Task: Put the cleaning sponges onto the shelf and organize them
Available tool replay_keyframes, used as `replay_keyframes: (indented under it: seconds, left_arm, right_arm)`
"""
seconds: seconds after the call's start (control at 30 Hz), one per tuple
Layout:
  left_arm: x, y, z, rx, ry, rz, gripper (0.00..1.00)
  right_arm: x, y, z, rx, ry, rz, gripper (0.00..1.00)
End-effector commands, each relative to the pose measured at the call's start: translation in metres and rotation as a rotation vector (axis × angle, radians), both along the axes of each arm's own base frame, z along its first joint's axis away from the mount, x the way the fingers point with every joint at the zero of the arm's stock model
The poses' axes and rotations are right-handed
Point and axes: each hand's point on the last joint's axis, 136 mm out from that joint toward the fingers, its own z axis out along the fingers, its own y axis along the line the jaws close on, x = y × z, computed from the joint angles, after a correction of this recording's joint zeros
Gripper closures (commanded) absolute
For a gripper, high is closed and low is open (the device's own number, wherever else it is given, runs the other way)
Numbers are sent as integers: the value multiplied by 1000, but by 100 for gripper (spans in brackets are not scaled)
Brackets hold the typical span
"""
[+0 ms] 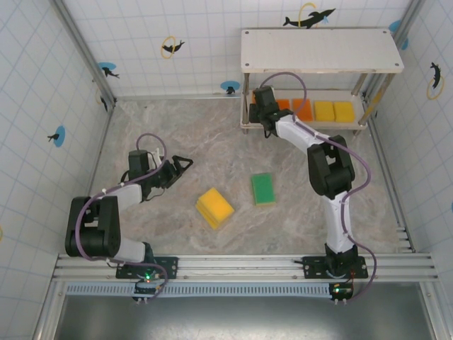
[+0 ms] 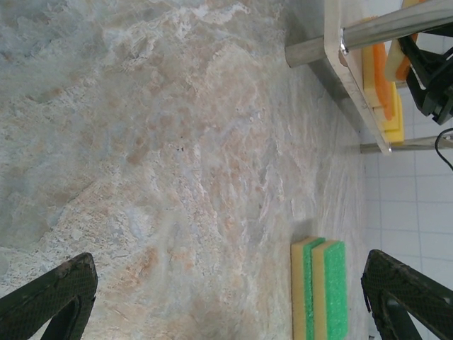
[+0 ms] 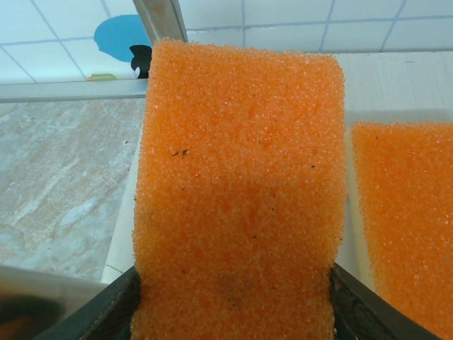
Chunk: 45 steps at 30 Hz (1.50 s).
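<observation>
Sponges of coarse, open-pored foam lie in a row on the lower board of the shelf (image 1: 318, 49): two orange (image 1: 303, 108), then two yellow (image 1: 334, 111). At the row's left end the right gripper (image 3: 233, 315) has its fingers pressed against both sides of another orange sponge (image 3: 237, 177), just beside its orange neighbour. The rack has pale flat boards on thin silver legs. On the marble-patterned table (image 1: 177, 127) lie a yellow stack (image 1: 214, 207) and a stack of two green-faced sponges (image 1: 263, 188). The left gripper (image 1: 177, 166) stands wide apart, empty. White gridded walls carry blue dolphin stickers (image 1: 230, 87).
</observation>
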Motion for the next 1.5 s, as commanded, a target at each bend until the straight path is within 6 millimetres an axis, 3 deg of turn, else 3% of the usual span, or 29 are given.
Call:
replay_keyframes:
  seconds: [0.0, 0.13, 0.2, 0.73, 1.47]
  left_arm:
    - [-2, -2, -2, -20, -12, -19, 2]
    - [-2, -3, -4, -23, -10, -23, 3]
    - [-2, -3, -4, -26, -10, -24, 2]
    - [-3, -3, -3, -26, -13, -29, 2]
    - [-2, -3, -5, -26, -5, -29, 2]
  right_arm:
    - [8, -5, -3, -38, 23, -6, 40]
    - [11, -9, 0, -51, 25, -12, 39]
    - [11, -9, -14, -65, 51, -12, 39]
    - [11, -11, -42, -93, 107, -9, 38]
    - [14, -5, -33, -54, 92, -14, 31]
